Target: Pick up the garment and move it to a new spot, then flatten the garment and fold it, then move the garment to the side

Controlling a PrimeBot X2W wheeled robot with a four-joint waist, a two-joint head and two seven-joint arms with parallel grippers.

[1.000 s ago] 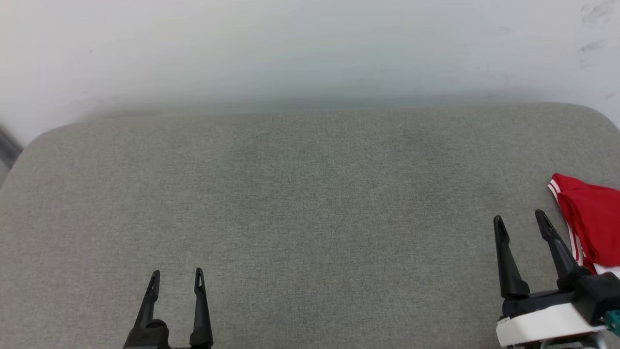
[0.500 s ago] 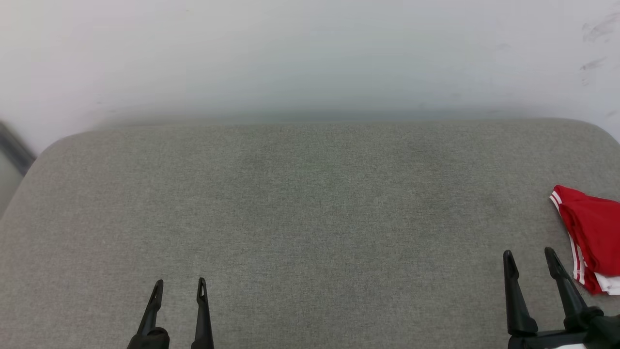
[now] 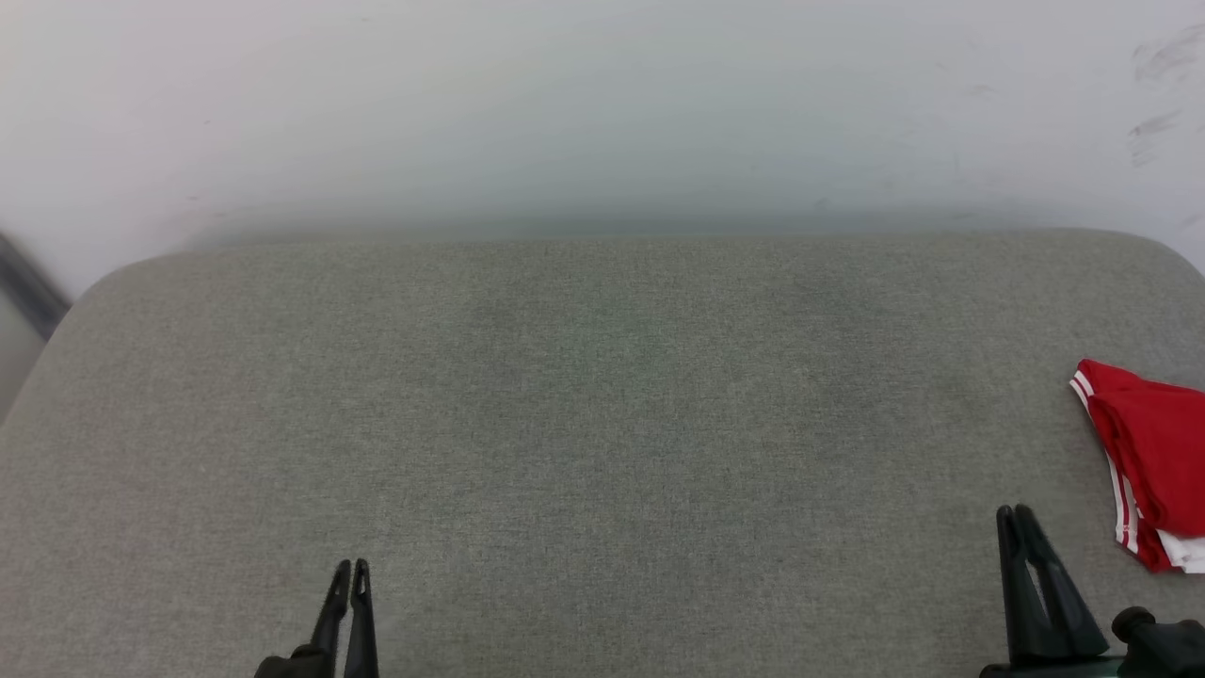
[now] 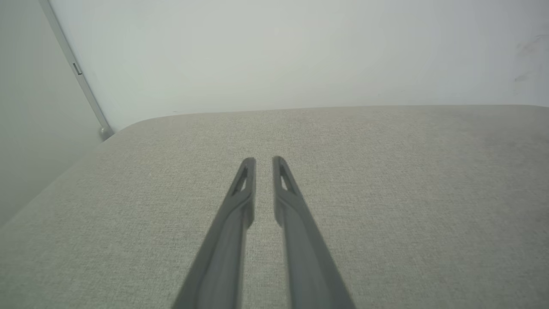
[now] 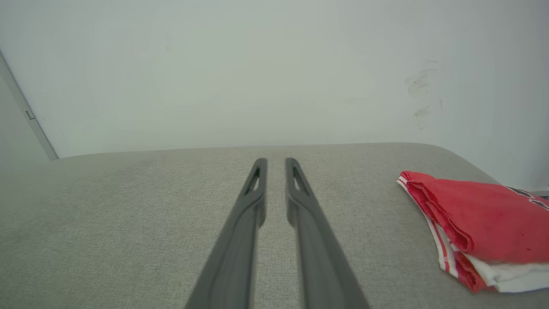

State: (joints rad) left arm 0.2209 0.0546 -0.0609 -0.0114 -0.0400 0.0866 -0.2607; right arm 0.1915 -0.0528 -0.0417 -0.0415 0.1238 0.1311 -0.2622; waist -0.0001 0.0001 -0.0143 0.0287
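I see my left hand over the grey fabric-covered desk, its two dark fingers drawn close, a slim line of fabric showing between them. Behind is a pale wall; a grey strip slants down its left side.

Broad grey woven upholstered surface with rounded far corners, set against a plain pale wall. Faint dark scuff marks high on the wall at the right. Slim grey metal strip slanting down at the left, beyond the corner. Soft, even light, with a dim shadow band along the far edge
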